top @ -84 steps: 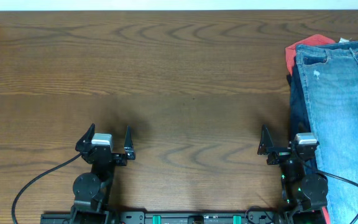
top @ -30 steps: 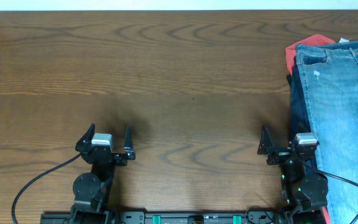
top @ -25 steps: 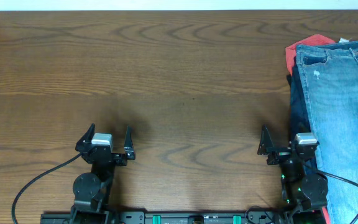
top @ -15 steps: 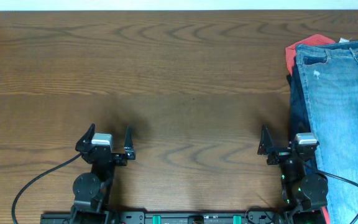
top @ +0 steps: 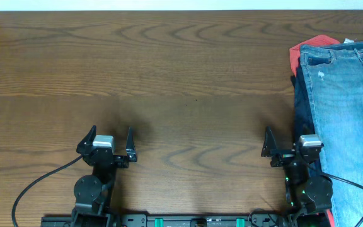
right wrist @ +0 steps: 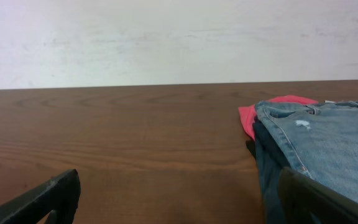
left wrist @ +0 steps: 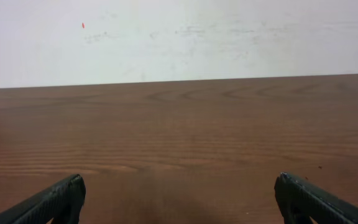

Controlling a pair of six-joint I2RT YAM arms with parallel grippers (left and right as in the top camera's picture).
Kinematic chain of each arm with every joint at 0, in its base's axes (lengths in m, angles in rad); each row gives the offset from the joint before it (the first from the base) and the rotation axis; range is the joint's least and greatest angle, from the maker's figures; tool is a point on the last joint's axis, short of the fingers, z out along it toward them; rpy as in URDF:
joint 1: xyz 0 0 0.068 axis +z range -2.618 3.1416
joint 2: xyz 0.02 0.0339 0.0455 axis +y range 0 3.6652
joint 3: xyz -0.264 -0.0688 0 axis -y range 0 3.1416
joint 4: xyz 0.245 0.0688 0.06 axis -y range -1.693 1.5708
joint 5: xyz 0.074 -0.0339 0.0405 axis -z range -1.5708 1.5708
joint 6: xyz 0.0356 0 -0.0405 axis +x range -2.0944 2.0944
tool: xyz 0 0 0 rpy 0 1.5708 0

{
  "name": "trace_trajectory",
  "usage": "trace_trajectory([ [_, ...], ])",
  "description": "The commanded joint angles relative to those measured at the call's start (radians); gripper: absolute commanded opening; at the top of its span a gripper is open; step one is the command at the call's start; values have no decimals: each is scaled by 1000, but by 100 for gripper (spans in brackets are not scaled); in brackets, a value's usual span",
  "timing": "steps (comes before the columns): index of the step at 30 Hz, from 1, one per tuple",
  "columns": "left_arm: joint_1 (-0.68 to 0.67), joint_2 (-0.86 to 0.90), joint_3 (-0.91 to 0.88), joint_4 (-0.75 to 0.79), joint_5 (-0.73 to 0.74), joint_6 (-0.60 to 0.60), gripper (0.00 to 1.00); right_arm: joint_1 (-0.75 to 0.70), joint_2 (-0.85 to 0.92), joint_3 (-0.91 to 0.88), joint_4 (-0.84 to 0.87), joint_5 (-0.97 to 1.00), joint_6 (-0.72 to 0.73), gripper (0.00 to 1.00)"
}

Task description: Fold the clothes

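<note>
Two claws sit parked at the near edge of the surface (top: 181,82), well apart. Left claw (top: 111,135): fingers spread wide, nothing between them. Right claw (top: 290,144): likewise spread and empty, its outer side just beside the pile. The jeans (top: 348,107) lie at the far right of the surface, light-blue denim on top of a stack. The waist points away from the robot, and the legs run toward the near edge and out of frame. A small pale spot (top: 321,74) shows near the waistband. Beneath them is a dark blue garment (top: 300,107), its edge showing along the left side. A red garment (top: 304,47) pokes out at the far corner. In the right wrist view the pile is low and fairly flat. Judgement: folding has not begun, and the step in hand is fetching the jeans off the stack. The next move likely calls for the right claw to reach forward to the waistband and pinch only the top denim layer, leaving the darker cloth behind. It would then drag the jeans onto the bare middle. The left claw would probably need to cross over to help spread them.
</note>
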Motion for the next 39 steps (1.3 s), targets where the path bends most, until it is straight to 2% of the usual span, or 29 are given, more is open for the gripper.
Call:
trace_trajectory([
  [1,4,-6,-17,-42,-15,-9,98,-3,-3,-4,-1,-3,-10,99],
  [22,4,-6,-17,-22,-16,-7,98,-3,-3,-4,44,-3,-10,99],
  [28,4,-6,-17,-23,-14,32,98,-3,-3,-4,18,6,-10,99],
  [32,4,-6,-16,-6,-7,28,98,-3,-3,-4,33,-49,95,99],
  [39,4,-6,10,72,146,29,98,-3,2,45,-21,-173,130,99],
])
